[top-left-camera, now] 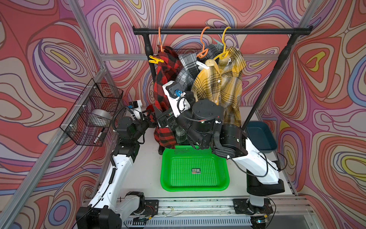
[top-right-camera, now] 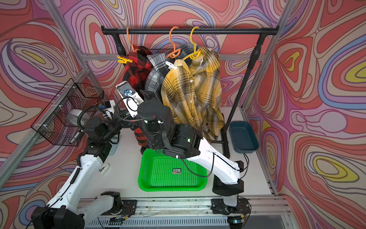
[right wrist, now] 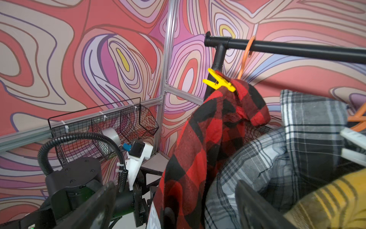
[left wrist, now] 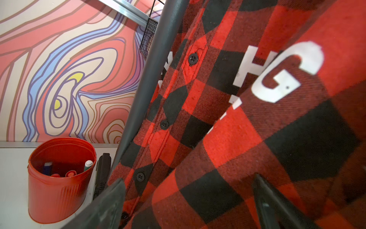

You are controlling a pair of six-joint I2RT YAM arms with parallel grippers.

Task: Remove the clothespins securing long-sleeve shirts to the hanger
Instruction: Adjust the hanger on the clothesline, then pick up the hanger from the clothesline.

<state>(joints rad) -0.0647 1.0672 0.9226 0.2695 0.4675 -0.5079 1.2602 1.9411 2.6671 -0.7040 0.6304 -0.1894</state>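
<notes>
Three long-sleeve shirts hang on a black rail: red-and-black, grey plaid and yellow plaid. A yellow clothespin grips the red shirt's shoulder. A white clothespin sits between the grey and yellow shirts, another white one is on the yellow collar, and a pale green one is behind. My left gripper is open low against the red shirt, with cloth between its fingers. My right gripper is open below the yellow clothespin, facing red and grey cloth.
A green perforated basket lies on the table under the shirts. A dark blue tub stands at the right by the rack's post. A wire basket hangs on the left frame. A red bucket of markers stands beside the left post.
</notes>
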